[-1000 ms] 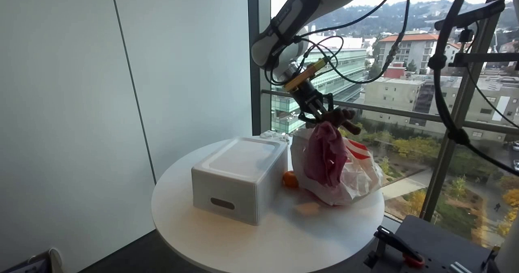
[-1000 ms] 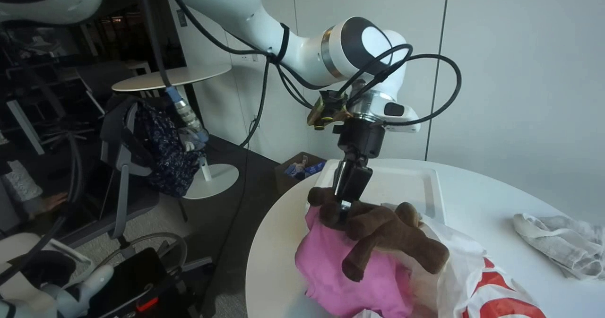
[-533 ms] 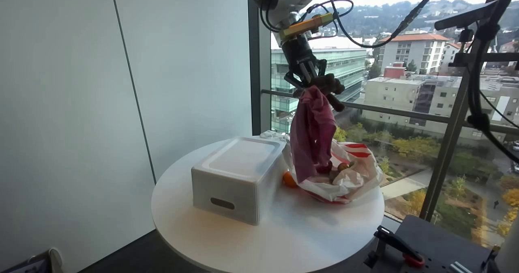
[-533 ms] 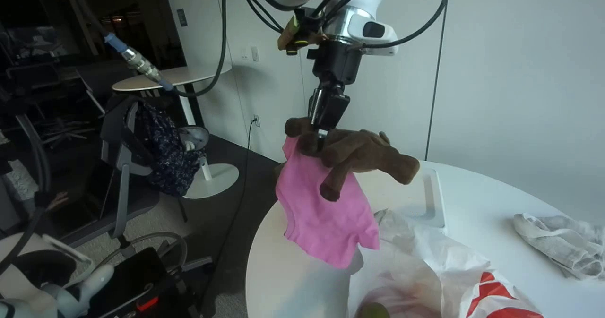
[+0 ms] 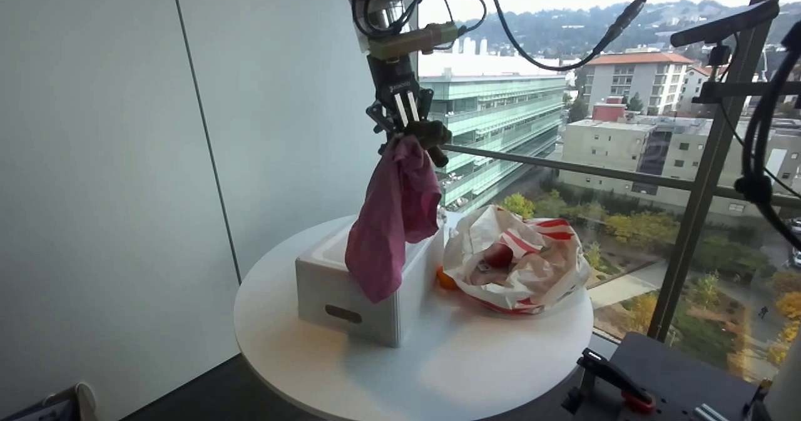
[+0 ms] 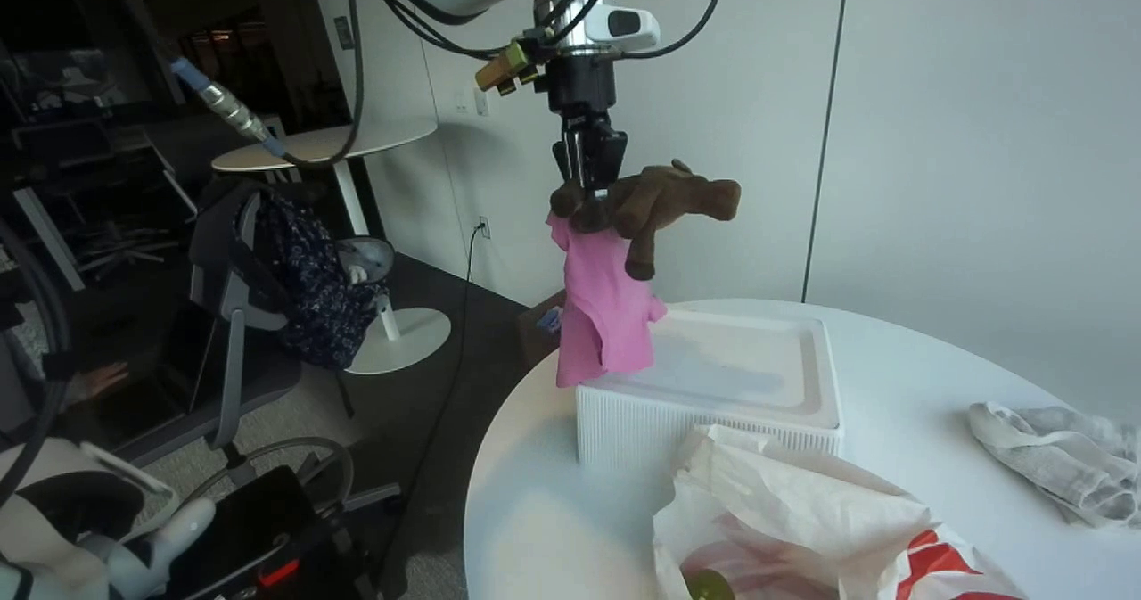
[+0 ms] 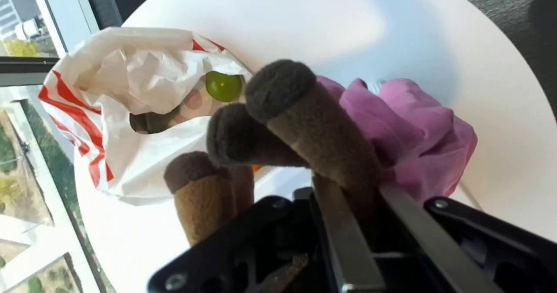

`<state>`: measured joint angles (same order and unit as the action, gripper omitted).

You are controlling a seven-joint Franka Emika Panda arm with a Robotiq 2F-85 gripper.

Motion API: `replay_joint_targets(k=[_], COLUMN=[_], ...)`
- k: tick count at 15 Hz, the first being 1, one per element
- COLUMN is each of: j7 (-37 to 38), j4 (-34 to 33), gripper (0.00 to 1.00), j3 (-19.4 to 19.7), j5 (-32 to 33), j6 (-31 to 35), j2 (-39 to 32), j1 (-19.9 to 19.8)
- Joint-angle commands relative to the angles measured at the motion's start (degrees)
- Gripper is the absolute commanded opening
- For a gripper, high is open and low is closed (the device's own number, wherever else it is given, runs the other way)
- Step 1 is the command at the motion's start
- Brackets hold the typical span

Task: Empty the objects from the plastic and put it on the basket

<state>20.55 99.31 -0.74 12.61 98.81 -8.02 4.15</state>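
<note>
My gripper (image 5: 405,127) is shut on a brown plush toy (image 6: 682,194) and a pink cloth (image 6: 606,315), both raised above the table. The cloth dangles in front of one corner of the white basket (image 5: 313,289); whether they touch I cannot tell. The basket's rimmed flat top (image 6: 740,359) faces up. The plastic (image 5: 544,271) sits slumped beside it, mouth open. Inside show a red round object (image 5: 499,255) and a green one (image 7: 224,85). An orange object (image 5: 445,279) lies on the table between plastic and basket. In the wrist view, plush legs (image 7: 330,140) hide part of the fingertips.
The round white table (image 5: 350,377) bears everything. A crumpled whitish cloth (image 6: 1056,462) lies on it beyond the plastic. A wall (image 5: 300,96) and a window (image 5: 626,158) stand close behind the table.
The gripper has risen, lifting the brown plush toy and pink cloth out of the plastic, then moved across toward the basket. The plastic has sagged and its mouth is exposed.
</note>
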Motion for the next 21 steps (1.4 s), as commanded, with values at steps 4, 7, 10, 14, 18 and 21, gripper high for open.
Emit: replay_joint_targets(k=[4,7,10,14,18,21], j7=[5.2,6.1,6.8,5.5,4.2,4.4], j4=[-3.6,-2.4,-1.8,-1.7,-0.6,0.7], gripper=[0.07,0.07,0.07,0.08,0.40,0.61], j3=[-0.3,1.2,3.4,4.7,4.9,4.8], j5=[17.5,21.3,24.6,22.0,19.2,15.8], j6=[19.9,27.6,33.8,39.1,40.3,37.6], j2=[-13.6,-18.3,-23.4,-29.1,-29.4,-25.6], j1=[6.1,7.2,7.8,7.3,7.7,7.8])
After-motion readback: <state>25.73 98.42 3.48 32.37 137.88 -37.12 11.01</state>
